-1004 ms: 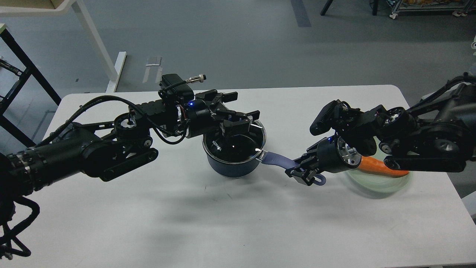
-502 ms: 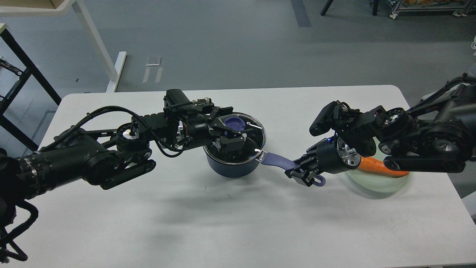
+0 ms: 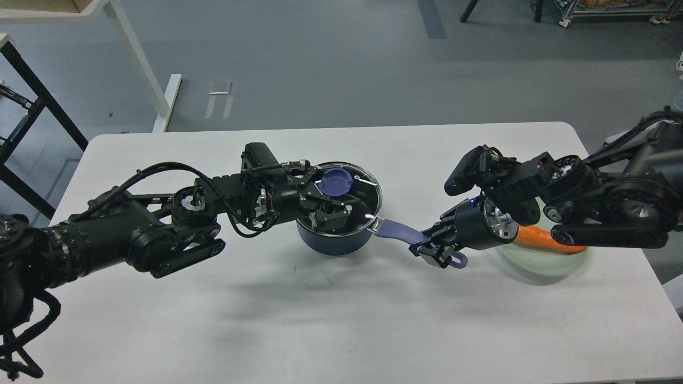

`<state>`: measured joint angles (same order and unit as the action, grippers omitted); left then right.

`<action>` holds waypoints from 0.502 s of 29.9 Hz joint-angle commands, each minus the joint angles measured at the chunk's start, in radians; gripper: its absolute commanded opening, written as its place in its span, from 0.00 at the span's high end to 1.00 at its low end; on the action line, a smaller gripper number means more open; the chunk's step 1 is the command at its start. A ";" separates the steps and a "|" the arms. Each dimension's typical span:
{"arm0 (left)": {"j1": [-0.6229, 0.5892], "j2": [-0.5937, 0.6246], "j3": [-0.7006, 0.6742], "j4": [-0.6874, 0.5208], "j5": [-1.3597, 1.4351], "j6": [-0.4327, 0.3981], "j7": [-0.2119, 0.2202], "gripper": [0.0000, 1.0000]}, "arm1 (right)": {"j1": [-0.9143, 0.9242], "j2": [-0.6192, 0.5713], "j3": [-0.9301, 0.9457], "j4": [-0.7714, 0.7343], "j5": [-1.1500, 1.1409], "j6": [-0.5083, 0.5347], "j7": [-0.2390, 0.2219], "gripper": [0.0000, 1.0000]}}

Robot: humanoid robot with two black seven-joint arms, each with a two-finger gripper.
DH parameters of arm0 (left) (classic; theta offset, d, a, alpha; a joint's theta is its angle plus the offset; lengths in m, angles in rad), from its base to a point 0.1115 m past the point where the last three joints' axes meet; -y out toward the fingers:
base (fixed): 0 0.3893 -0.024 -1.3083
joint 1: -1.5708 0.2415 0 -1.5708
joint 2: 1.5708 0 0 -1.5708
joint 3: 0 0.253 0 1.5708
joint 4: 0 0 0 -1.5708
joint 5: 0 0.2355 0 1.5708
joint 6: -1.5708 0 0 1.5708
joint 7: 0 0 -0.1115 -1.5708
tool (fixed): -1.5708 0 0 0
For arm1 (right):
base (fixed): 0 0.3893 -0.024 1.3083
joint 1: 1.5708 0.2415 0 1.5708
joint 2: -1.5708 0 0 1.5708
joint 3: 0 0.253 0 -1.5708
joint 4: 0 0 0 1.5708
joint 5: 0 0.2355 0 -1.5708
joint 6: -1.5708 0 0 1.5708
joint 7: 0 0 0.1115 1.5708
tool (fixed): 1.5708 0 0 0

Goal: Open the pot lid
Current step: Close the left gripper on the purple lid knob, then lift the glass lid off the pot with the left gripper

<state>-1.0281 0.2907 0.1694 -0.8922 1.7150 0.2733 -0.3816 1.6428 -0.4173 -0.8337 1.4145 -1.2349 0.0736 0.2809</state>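
Pot sits near the middle of the white table, a dark blue saucepan whose long axis runs from the bowl out along its purple handle. That handle points to the robot's right and slightly toward the near edge, ending in a small hanging loop. On top lies the glass lid, seated flat on the rim, with a round purple knob standing up at its centre.

Coming in from the left, the left gripper hangs low over the lid, with its fingers on either side of the knob. Its fingers are spread apart and hold nothing; whether they touch the glass cannot be told, since dark parts overlap there.

From the right, the right gripper is clamped on the far end of the handle, close to the loop, with its fingers closed around the purple grip.

Behind that arm, a pale green plate rests on the table, well apart from the pot, and an orange carrot lies across it, partly hidden by the wrist.
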 commanded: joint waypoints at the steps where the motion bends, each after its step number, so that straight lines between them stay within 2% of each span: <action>1: -0.003 -0.001 0.009 -0.001 0.000 0.014 -0.005 0.27 | 0.000 0.000 0.001 0.000 0.000 -0.002 -0.002 0.75; 9: -0.007 0.010 -0.001 -0.004 -0.015 0.015 -0.010 0.45 | 0.003 0.000 0.001 0.000 0.000 0.000 0.000 0.74; 15: -0.018 0.025 -0.002 -0.013 -0.017 0.012 -0.026 0.46 | 0.003 0.000 0.001 -0.002 0.000 0.000 0.000 0.73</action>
<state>-1.0414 0.3069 0.1661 -0.9041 1.6985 0.2881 -0.4034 1.6456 -0.4171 -0.8329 1.4133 -1.2349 0.0730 0.2802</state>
